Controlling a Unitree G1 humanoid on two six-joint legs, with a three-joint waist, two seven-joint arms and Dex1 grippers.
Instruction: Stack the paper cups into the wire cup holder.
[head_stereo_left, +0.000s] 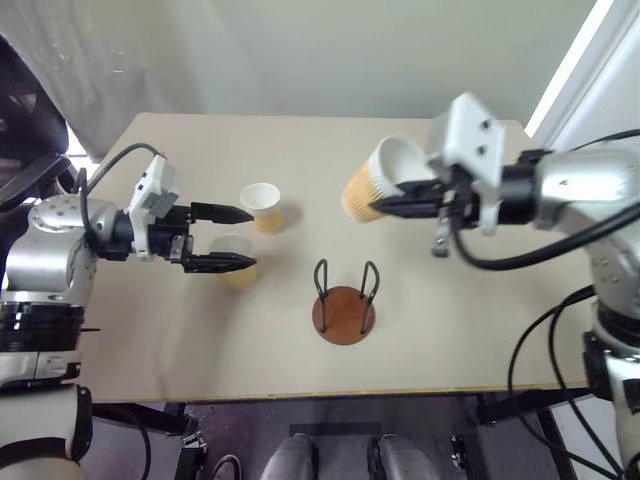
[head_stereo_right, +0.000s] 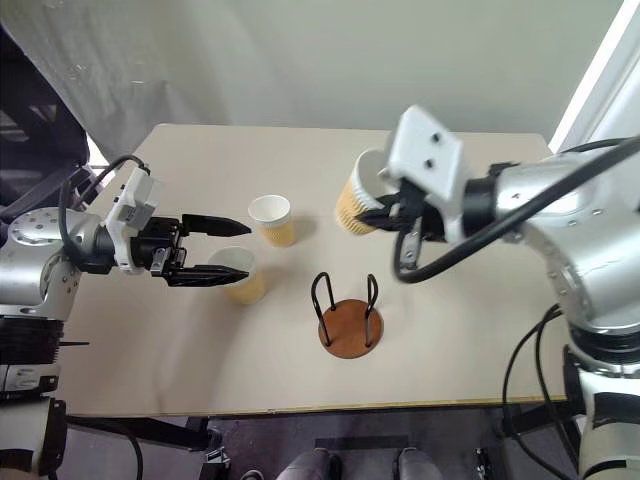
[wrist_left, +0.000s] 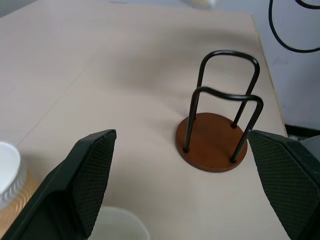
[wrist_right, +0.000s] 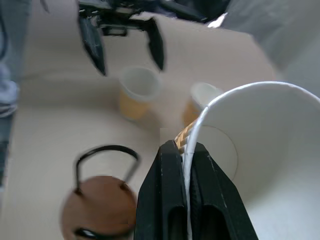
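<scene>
Right hand (head_stereo_left: 385, 206) is up off the worktop (head_stereo_left: 180, 330), clamped tight on the wall of a cup (head_stereo_left: 378, 180), one finger inside and one outside the rim. That cup hangs tilted in the air, mouth turned up and to the right, above and behind the holder (head_stereo_left: 344, 303).

The holder stands empty near the front edge, brown disc flat on the worktop, its two dark wire loops upright.

Over on the left, the left hand (head_stereo_left: 228, 238) hangs spread wide, holding nothing, fingers pointing in toward the middle. A second cup (head_stereo_left: 262, 206) stands upright just behind its far finger. The third cup (head_stereo_left: 236, 262) stands upright right under the near finger, partly hidden by it; touching or not, can't tell.

From the left wrist, both padded fingers (wrist_left: 95, 170) frame the holder, well apart from it.
</scene>
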